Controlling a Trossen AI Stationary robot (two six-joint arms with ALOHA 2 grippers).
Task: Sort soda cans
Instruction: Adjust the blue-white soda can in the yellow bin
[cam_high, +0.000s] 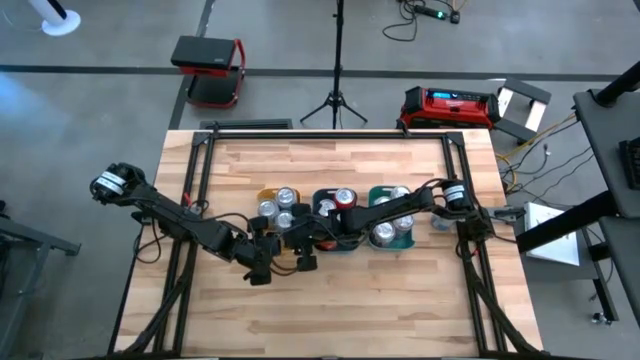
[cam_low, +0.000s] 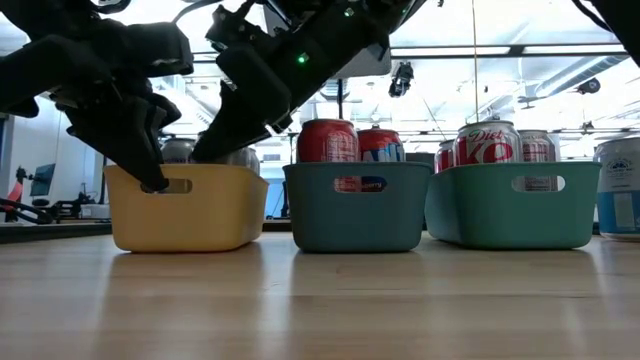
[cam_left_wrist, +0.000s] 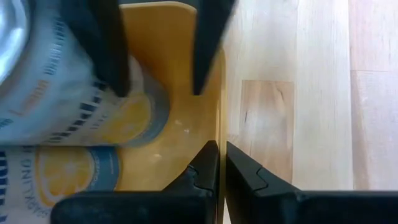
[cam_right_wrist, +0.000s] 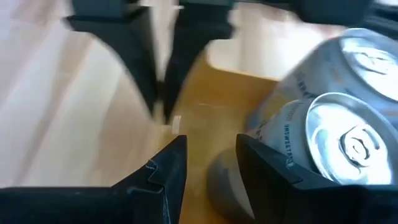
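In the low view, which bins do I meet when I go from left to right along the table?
yellow bin → dark teal bin → lighter green bin

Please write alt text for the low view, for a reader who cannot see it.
Three bins stand in a row on a wooden table: a yellow bin, a middle teal bin and a green bin, each holding upright soda cans. Two dark robot arms reach down from above over the yellow bin. One more can stands at the far right edge.
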